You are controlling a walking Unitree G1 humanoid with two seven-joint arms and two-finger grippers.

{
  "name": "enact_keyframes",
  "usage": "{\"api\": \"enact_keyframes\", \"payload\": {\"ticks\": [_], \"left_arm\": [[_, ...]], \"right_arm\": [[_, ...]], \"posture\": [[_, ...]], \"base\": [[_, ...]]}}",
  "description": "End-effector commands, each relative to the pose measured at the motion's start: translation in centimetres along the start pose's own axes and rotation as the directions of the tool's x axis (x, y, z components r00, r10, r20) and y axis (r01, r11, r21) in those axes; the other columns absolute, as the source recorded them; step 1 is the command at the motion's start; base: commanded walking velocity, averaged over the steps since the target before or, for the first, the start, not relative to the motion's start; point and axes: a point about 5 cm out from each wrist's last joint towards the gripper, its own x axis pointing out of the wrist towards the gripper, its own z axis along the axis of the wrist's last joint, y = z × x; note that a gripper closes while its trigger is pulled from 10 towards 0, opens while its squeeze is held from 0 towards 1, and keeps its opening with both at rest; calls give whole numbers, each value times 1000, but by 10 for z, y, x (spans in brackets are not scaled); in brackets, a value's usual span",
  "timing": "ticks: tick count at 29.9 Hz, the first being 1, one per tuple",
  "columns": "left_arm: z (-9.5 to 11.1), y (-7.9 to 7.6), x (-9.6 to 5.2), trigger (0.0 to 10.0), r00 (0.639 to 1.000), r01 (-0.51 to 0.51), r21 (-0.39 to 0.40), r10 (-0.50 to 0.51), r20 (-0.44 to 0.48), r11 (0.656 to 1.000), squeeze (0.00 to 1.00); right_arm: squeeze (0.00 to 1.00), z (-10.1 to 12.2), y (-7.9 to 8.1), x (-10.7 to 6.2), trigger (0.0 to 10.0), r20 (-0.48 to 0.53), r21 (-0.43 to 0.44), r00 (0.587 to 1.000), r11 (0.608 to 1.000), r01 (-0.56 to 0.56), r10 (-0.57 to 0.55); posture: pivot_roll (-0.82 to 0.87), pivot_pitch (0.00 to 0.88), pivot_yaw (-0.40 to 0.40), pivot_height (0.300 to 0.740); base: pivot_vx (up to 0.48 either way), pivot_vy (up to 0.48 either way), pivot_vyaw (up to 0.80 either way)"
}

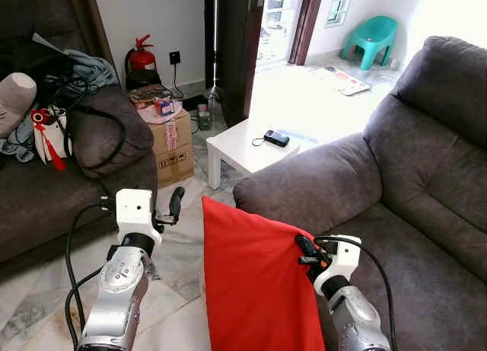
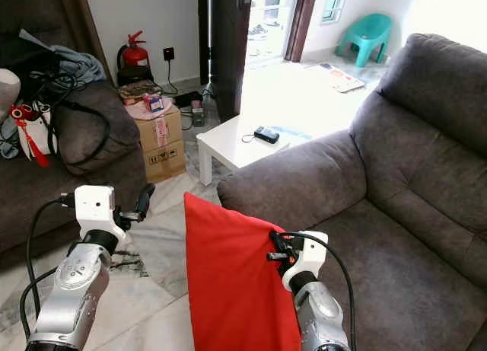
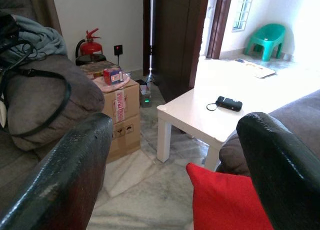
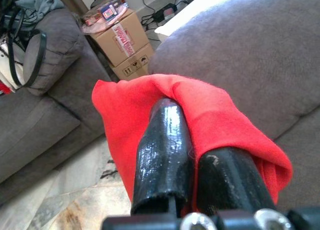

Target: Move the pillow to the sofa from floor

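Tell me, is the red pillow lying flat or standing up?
Standing up: the pillow is upright, its edge pinched in the right gripper beside the sofa.

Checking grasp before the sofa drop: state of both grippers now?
Left gripper: open, holding nothing, beside the red pillow.
Right gripper: fingers shut on the pillow's upper corner, next to the grey sofa.

Two silver metal arms are showing, each ending in a white boxy wrist block. Black cables are looping from both blocks back along the forearms. The left end effector (image 1: 176,202) and the right end effector (image 4: 200,182) are each carrying two long, glossy black fingers (image 3: 60,190), scuffed in places, with silver screws at the base.
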Motion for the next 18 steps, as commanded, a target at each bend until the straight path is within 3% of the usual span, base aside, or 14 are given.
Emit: {"api": "enact_keyframes", "payload": {"ticks": [1,18], "left_arm": [[0,-2,1,10000,1000,10,2,-10,6,1000,0],[-1,-6,4,10000,1000,28,0,-28,8,1000,0]], "right_arm": [[0,50,3,14,10000,222,-66,975,998,-17,31],[0,52,2,15,10000,221,-66,975,998,-8,22]], "posture": [[132,0,-107,740],[130,0,-110,740]], "base": [[-292,0,0],[-298,0,0]]}}
